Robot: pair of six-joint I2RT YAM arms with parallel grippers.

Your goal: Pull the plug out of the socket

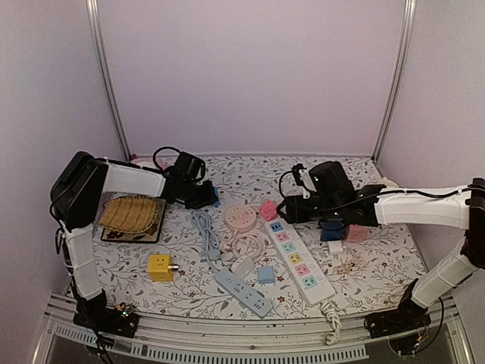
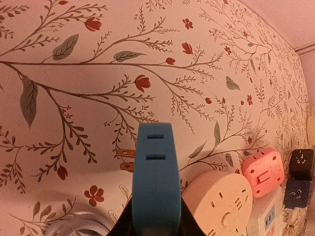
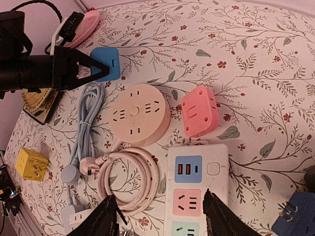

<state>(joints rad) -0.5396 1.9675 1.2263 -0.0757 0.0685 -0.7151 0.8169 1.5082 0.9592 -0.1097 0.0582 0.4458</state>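
Note:
My left gripper point(image 1: 204, 196) is shut on a blue plug adapter point(image 2: 153, 187), also seen in the right wrist view point(image 3: 107, 63). Its two brass prongs point(image 2: 126, 160) stick out bare to the left, in no socket. The round pink socket point(image 1: 241, 218) lies just to its right point(image 2: 216, 204), apart from it. My right gripper point(image 3: 160, 204) is open and empty over the top end of the long white power strip point(image 3: 197, 169), with its fingers on either side of the pink outlet. A pink cube adapter point(image 3: 199, 111) lies beside the strip.
A coiled pink cable point(image 3: 130, 179) and a bundled blue cable point(image 1: 204, 231) lie mid-table. A yellow cube point(image 1: 159, 267) and a grey strip point(image 1: 242, 292) are in front, a woven mat point(image 1: 132, 214) at left, and dark blue point(image 1: 332, 230) and pink point(image 1: 356, 233) adapters at right.

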